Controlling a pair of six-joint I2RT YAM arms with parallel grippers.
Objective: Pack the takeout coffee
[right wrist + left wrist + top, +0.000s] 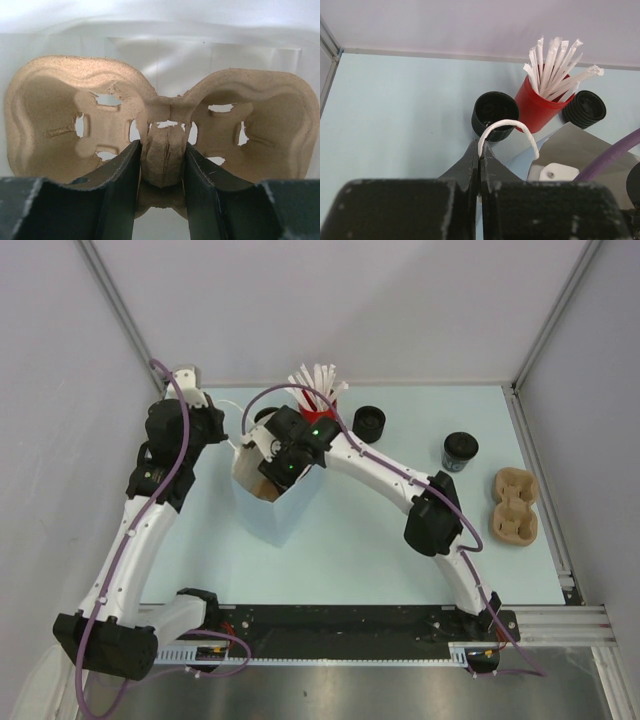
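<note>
Right claw [162, 150] partly open around cardboard tray's [60, 100] centre ridge (its near rim hidden); left claw [480, 152] closed on cord handle [506, 123].

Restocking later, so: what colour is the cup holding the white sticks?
The cup is red, clearest in the left wrist view.

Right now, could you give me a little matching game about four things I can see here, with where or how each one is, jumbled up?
Things:
1 red cup
2 white bag handle
3 rightmost black cup
4 right gripper

States:
A partly open around a cardboard tray's middle ridge
B standing near the loose cardboard tray, apart from it
C pinched in the left gripper
D holding white sticks

Pairs: 1-D, 2-C, 3-B, 4-A.
</note>
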